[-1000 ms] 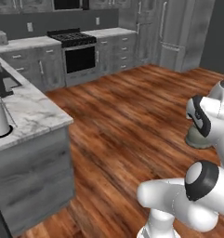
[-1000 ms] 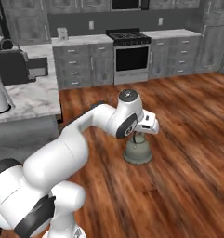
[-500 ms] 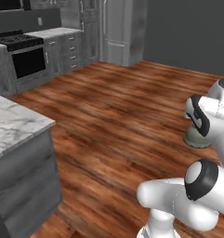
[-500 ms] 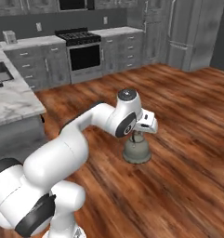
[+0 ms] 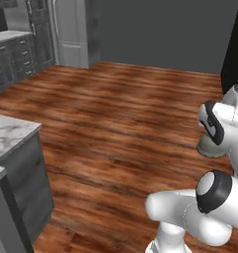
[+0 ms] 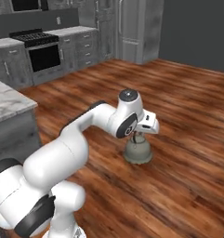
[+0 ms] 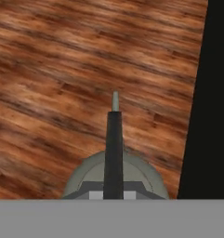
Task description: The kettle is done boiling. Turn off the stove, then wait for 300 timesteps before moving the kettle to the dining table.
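The kettle (image 6: pixel 138 152) hangs from the gripper (image 6: pixel 139 135) above a brown plank floor (image 5: pixel 115 113), out in the open middle of the room; the jaws are closed on its thin dark handle (image 7: pixel 113 153). The stove (image 6: pixel 39 49) stands against the far wall among grey cabinets (image 6: pixel 81 46), with a tall grey fridge (image 6: pixel 134 30) to their right. A marble counter (image 5: pixel 9 136) corner juts in at the left, well apart from the kettle.
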